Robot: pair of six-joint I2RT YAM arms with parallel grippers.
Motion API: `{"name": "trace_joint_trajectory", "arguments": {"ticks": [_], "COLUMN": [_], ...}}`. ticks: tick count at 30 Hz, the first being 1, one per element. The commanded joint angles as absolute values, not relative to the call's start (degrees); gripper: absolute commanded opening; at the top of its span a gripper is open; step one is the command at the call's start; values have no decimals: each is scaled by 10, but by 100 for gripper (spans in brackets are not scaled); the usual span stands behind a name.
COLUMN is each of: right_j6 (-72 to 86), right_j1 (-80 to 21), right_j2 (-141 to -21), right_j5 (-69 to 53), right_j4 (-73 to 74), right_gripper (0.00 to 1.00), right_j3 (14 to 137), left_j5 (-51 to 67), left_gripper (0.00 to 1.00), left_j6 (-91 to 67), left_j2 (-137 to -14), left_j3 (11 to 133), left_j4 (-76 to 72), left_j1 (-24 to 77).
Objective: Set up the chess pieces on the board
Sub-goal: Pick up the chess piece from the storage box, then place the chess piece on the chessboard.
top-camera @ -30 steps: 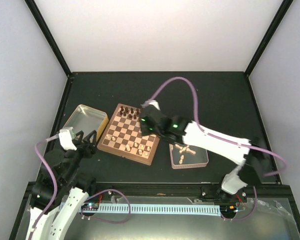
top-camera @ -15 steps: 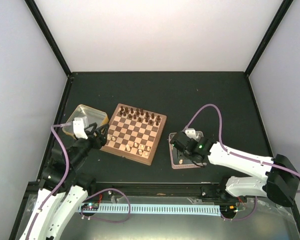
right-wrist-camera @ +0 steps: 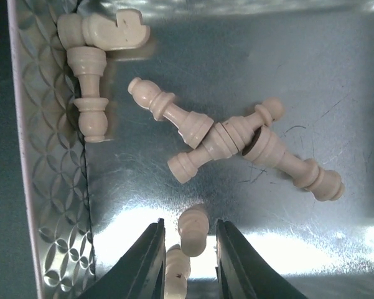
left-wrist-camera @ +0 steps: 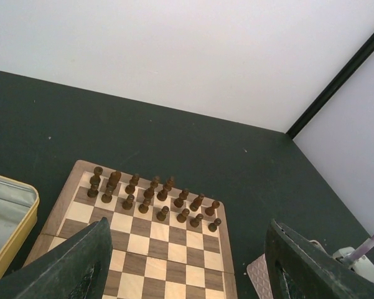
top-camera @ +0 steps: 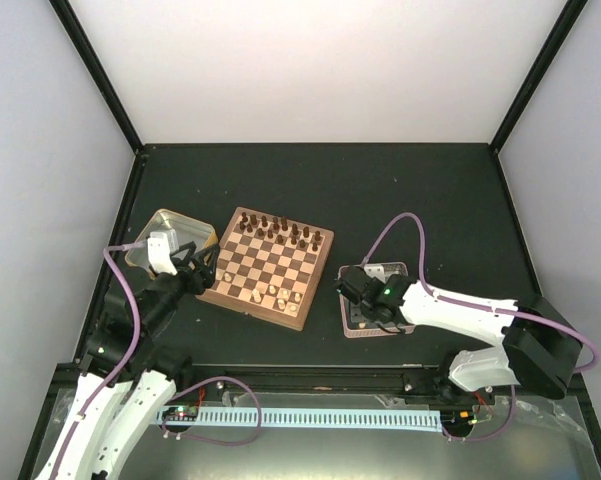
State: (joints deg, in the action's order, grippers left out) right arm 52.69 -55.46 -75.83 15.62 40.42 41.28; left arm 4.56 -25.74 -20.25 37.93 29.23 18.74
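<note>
The right pincer [right-wrist-camera: 187, 249] is down inside the metal square tray with the patterned wall [right-wrist-camera: 46, 162], jaws slightly parted around one small pale beige wooden pawn [right-wrist-camera: 193, 230]; I see a sliver of gap on each side of it, so nothing is gripped yet; a second pale piece [right-wrist-camera: 176, 274] sits just beside it near the left finger, partly hidden. The rest of the pale beige wooden chess pieces [right-wrist-camera: 174, 115] lie scattered on their sides across the shiny tray floor; a knight [right-wrist-camera: 106, 31] is tucked into the corner and two pieces are crossed over each other in the middle. A few more stand on the near rows of the square checkered wooden chessboard [top-camera: 265, 262], which sits on the dark bench [top-camera: 430, 200] between the tray and the yellow-rimmed metal tin [top-camera: 160, 228]; the dark brown chessmen [left-wrist-camera: 149, 196] fill its two far rows. The left pincer [left-wrist-camera: 187, 274] hovers at the board's near left corner, fingers spread wide and empty.

These look like light, stiff pieces of turned wood, smooth and rounded, so I'd expect one to roll or squirt out of a pinch on that slick floor. The safest hold, I'd say, is across the narrow waist just above the base, jaws square to the pawn's length. The neighbour crowding the left finger could get nudged or caught along with it; no fragility to fear, just slipperiness.
</note>
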Motion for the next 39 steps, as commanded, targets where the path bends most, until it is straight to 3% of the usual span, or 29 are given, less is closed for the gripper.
{"name": "trace_joint_trajectory", "arguments": {"ticks": [1, 5, 15, 26, 39], "right_j6": [537, 537, 535, 503, 414], "right_j1": [-551, -550, -550, -550, -583], "right_j2": [-760, -774, -776, -696, -836], "right_j5": [151, 143, 179, 204, 146], "right_j4": [401, 395, 406, 433, 381], "right_gripper": [22, 21, 2, 1, 1], "right_j3": [401, 395, 412, 478, 688], "left_j5": [39, 36, 28, 1, -44], "left_gripper": [69, 69, 69, 69, 69], "left_j6": [-260, -258, -253, -243, -199], "left_j2": [-193, -191, -185, -166, -111], "left_j3": [379, 379, 383, 387, 406], "left_j4": [284, 287, 294, 314, 374], "left_j1": [185, 185, 185, 185, 185]}}
